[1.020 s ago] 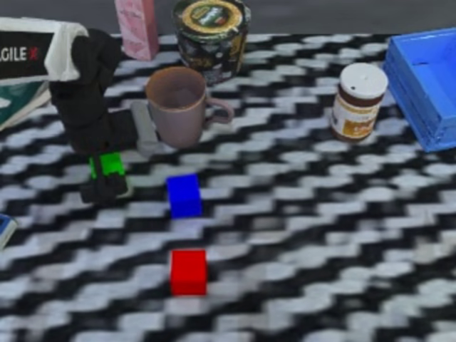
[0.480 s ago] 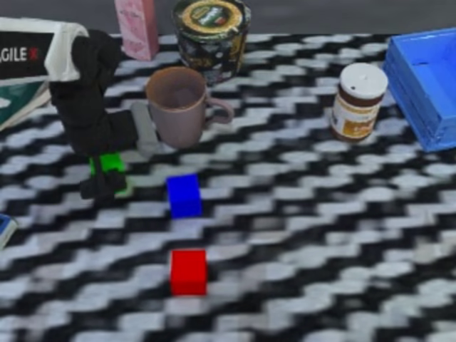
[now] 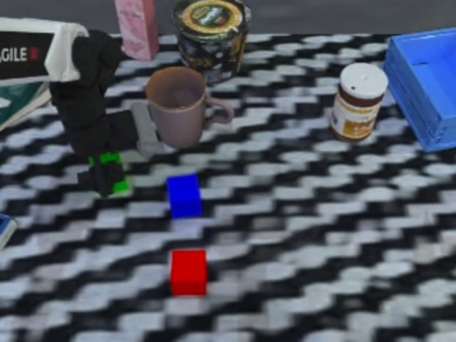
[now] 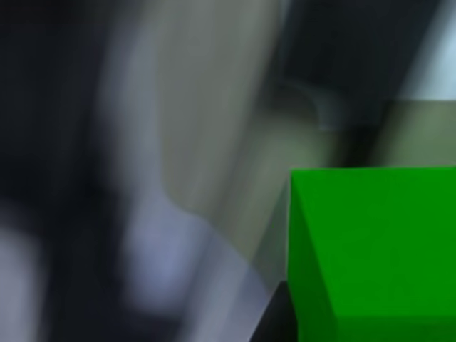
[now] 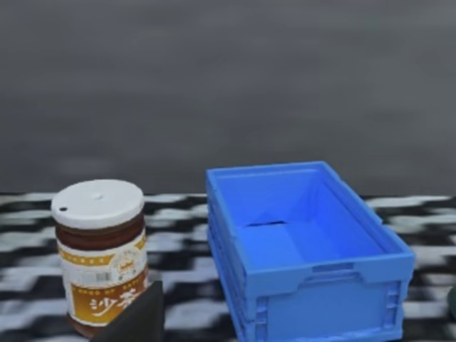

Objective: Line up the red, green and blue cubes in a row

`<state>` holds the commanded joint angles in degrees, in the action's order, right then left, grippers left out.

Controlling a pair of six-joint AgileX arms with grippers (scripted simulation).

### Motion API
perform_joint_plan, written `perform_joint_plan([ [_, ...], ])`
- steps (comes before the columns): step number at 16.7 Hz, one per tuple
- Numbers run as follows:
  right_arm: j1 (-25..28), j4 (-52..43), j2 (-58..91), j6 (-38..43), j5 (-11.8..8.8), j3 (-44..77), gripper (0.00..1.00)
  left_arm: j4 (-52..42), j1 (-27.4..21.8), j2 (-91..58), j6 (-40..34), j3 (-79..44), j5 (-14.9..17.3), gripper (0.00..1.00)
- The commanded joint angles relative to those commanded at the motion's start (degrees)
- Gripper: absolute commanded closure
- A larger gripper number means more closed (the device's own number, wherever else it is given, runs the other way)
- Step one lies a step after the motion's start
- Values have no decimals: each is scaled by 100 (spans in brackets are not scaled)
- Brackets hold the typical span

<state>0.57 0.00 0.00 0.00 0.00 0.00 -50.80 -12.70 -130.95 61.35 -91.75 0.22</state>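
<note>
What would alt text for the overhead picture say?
The left end effector is down over a green cube on a zigzag-patterned table. A blue cube and red cube sit nearby, below a mug.

Three small cubes sit on the patterned table: one green cube (image 3: 110, 165) between the jaws of the left gripper (image 3: 105, 178), one blue cube (image 3: 184, 195) just beside those jaws, and one red cube (image 3: 188, 271) farther from them. There is one mug (image 3: 178, 105), one dark round tin (image 3: 211, 32), one pink carton (image 3: 137, 27), one white-lidded jar (image 3: 358, 101) and one blue crate (image 3: 426, 82). One arm is visible from above.
</note>
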Motion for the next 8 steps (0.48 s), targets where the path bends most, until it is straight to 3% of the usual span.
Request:
perform_joint_plan([
  [8,0,0,0,0,0,0,0,-47,6,63,-19,8,14,100],
])
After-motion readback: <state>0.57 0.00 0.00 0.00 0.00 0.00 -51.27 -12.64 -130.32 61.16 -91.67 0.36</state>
